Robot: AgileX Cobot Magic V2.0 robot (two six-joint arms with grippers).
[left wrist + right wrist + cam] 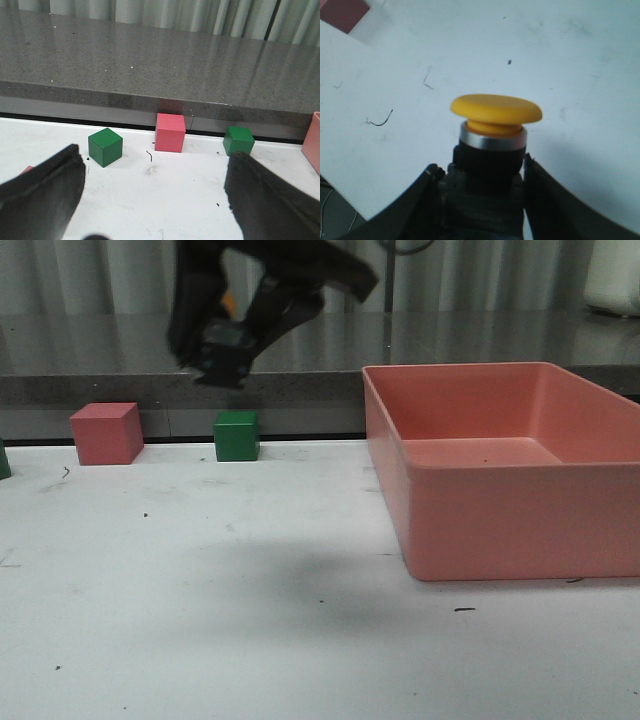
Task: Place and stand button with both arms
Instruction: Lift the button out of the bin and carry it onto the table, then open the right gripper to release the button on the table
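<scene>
A cube lies left of another cube; the bin sits right of both.

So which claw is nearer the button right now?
Right. The right claw is shut on the button, gripping its dark base with the yellow cap sticking out. The left claw is open over the table by the cubes, no button in its view.

Button: matt yellow plastic cap, brushed metal ring beneath; behind the scuffed white table, speckled grey counter glossy
</scene>
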